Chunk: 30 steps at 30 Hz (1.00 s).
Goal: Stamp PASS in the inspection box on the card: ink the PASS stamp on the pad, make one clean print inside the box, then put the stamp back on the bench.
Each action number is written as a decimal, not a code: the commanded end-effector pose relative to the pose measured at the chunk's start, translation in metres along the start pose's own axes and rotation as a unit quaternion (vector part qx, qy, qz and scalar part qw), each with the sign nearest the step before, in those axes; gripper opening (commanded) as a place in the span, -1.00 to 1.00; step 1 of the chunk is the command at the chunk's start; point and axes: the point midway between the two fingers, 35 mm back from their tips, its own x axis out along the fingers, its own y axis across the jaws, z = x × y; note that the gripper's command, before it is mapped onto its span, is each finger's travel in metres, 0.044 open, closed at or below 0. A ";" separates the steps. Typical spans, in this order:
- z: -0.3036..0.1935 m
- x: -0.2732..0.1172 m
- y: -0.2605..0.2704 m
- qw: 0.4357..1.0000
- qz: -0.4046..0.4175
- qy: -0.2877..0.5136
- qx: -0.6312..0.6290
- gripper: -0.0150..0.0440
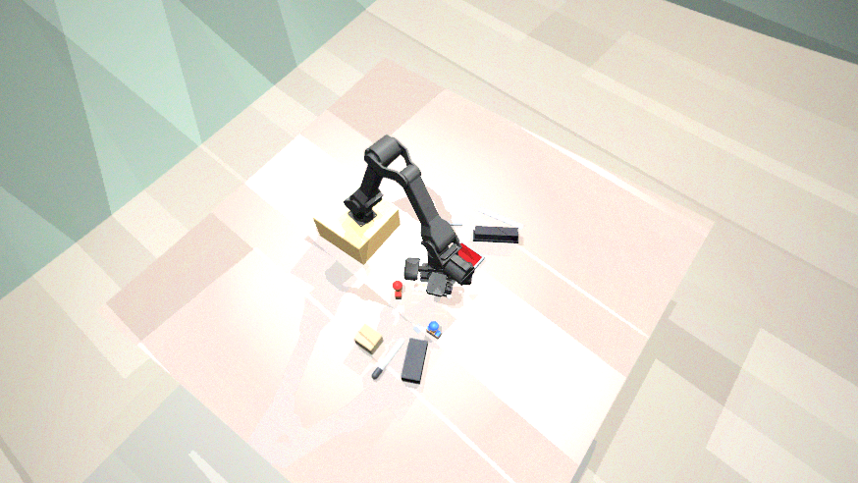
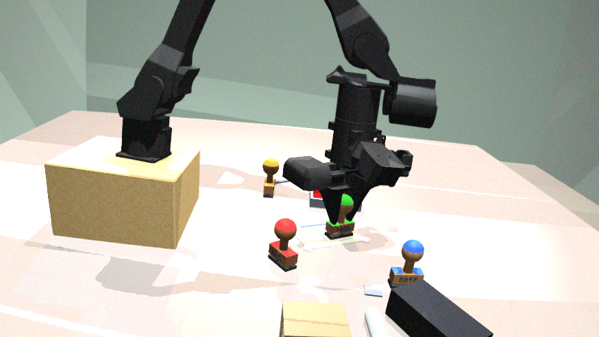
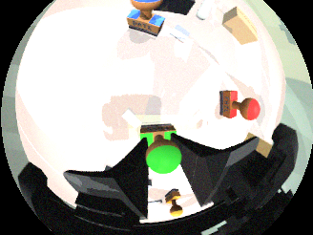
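Observation:
My gripper (image 2: 342, 218) (image 3: 159, 138) is shut on the green-topped PASS stamp (image 2: 340, 229) (image 3: 163, 159), gripping its brown handle. The stamp is upright, label facing the exterior camera. Its dark base is over the pale card (image 2: 313, 240) (image 3: 157, 118), at the inspection box, whose outline is mostly hidden by it. I cannot tell whether the base touches the card or hangs just above. The red ink pad (image 1: 468, 255) (image 2: 316, 194) lies behind the gripper in the exterior view. In the top view the arm hides the stamp.
A red stamp (image 1: 397, 290) (image 2: 284, 251) (image 3: 229, 104), a blue DATE stamp (image 1: 434, 329) (image 2: 406, 277) (image 3: 145, 24) and a yellow stamp (image 2: 269, 187) (image 3: 174, 196) stand around the card. Black blocks (image 1: 414, 359) (image 1: 496, 234), a tan block (image 1: 367, 339) and a dark-capped rod (image 1: 387, 359) lie farther out.

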 end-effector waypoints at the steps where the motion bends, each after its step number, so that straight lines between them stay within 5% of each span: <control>1: -0.001 0.002 0.000 1.000 0.001 0.002 0.002 -0.49; 30: -0.001 0.005 0.000 1.000 0.001 0.002 0.002 -0.49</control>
